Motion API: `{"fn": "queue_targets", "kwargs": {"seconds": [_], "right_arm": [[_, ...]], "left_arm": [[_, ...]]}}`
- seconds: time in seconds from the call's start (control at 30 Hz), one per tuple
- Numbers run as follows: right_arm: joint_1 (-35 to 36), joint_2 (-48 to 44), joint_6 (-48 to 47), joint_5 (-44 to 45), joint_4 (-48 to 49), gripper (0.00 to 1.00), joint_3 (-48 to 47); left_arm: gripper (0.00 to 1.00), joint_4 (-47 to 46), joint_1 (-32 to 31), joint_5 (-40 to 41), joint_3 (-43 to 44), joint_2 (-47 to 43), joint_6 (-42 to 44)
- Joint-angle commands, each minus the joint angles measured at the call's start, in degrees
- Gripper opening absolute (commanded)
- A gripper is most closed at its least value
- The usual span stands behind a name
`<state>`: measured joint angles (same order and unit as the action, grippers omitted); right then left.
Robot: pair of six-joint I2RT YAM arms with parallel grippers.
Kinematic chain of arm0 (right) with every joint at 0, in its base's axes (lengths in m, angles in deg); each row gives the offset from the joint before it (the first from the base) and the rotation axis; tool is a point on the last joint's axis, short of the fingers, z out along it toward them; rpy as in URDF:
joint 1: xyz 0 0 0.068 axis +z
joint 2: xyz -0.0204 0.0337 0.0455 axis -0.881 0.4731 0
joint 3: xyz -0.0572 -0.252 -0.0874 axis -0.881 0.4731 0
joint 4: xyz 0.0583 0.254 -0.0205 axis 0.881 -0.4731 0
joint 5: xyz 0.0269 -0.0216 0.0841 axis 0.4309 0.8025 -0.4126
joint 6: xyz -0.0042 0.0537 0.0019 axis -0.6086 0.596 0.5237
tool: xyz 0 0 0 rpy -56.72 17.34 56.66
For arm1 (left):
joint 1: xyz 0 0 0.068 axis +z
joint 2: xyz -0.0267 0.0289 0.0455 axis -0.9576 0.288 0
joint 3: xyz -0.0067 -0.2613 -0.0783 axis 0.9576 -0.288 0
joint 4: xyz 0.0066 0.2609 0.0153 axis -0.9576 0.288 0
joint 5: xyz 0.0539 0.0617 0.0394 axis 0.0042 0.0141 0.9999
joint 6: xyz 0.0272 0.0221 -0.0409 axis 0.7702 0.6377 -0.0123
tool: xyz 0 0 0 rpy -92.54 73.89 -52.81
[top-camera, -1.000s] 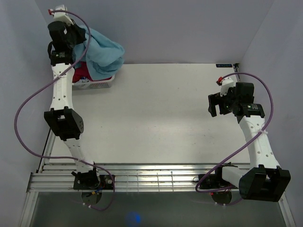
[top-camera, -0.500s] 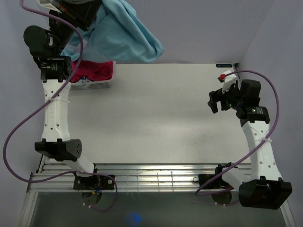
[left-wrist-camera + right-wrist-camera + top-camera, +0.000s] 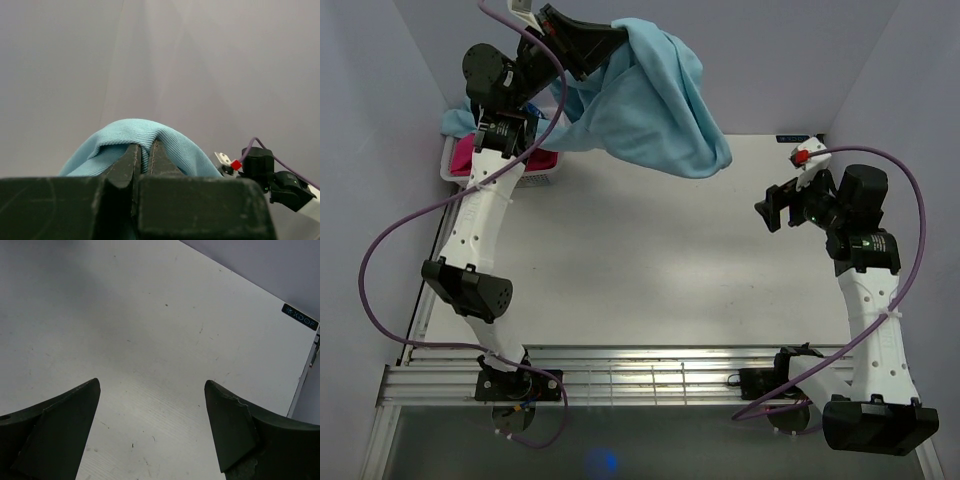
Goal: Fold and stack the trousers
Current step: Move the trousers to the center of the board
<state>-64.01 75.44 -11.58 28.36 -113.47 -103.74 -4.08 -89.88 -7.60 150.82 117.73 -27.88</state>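
Note:
The light blue trousers [image 3: 655, 110] hang in a bunch high over the back of the table, their lowest fold near the table's middle back. My left gripper [image 3: 617, 38] is shut on them at the top; in the left wrist view a ribbed fold of the trousers [image 3: 172, 145] is pinched between the closed fingers of that gripper [image 3: 143, 150]. A tail of blue cloth [image 3: 458, 122] still drapes over the basket. My right gripper [image 3: 772, 212] hovers open over the right side of the table, and in its wrist view the gripper [image 3: 152, 385] has only bare table between its fingers.
A white basket [image 3: 520, 178] with magenta garments [image 3: 465, 150] stands at the back left corner. Walls close in on the left, back and right. A metal rail [image 3: 640, 375] runs along the near edge by the arm bases.
My left arm has lifted the trousers out of the basket and swung them rightward over the table. The right gripper has edged slightly, still open.

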Motion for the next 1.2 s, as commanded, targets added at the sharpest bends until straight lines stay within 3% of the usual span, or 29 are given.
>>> {"fn": "queue_targets", "kwargs": {"seconds": [0.0,0.17,0.27,0.5,0.57,0.7,0.73,0.77,0.8,0.83,0.9,1.03,1.17], "right_arm": [[-0.2,-1.1,1.9,-7.0,3.7,0.90,-4.0],[-0.1,-5.1,7.6,-13.2,11.2,0.90,-4.2],[-0.2,-5.4,7.1,-11.0,11.6,0.90,-6.3],[-0.2,-6.1,1.9,7.6,6.6,0.90,-6.2],[-0.3,-6.1,0.5,8.2,4.5,0.90,-5.2],[-0.3,-3.7,-0.8,5.4,0.6,0.90,-4.6],[-0.3,-3.2,-1.5,5.3,0.0,0.90,-4.4],[-0.3,-2.8,-2.1,5.0,-0.4,0.90,-4.3],[-0.3,-2.2,-2.9,4.1,-1.6,0.90,-4.0],[-0.3,-1.3,-4.3,3.8,-2.5,0.90,-3.9],[-0.3,0.8,-4.6,2.9,-4.6,0.90,-3.5],[-0.2,4.4,-2.3,0.7,-4.1,0.90,-0.8],[1.1,10.9,-0.5,1.6,-4.3,0.90,-0.9]], "left_arm": [[0.00,-7.6,-0.5,5.1,9.1,0.2,-0.4],[0.00,-7.8,-6.3,4.3,6.6,1.6,-0.7],[0.00,-7.8,-10.8,4.8,1.6,0.4,1.4],[0.00,-7.8,-18.3,8.3,-12.7,1.8,6.2],[0.00,-8.1,-20.4,9.9,-15.5,4.1,7.6],[0.02,-5.0,-23.2,9.1,-12.3,11.5,9.1],[0.10,-2.5,-23.3,8.5,-10.8,13.1,9.5],[0.25,-1.2,-23.0,7.8,-8.0,15.0,9.8],[0.52,0.9,-22.5,7.1,-6.6,15.2,10.5],[0.69,5.2,-21.7,6.5,-5.4,15.1,13.2],[0.90,14.7,-19.0,7.4,-1.7,13.8,17.2],[0.93,26.1,-9.9,7.7,-0.3,9.1,19.7],[0.94,37.9,0.2,7.1,-4.7,2.2,33.5]]}}
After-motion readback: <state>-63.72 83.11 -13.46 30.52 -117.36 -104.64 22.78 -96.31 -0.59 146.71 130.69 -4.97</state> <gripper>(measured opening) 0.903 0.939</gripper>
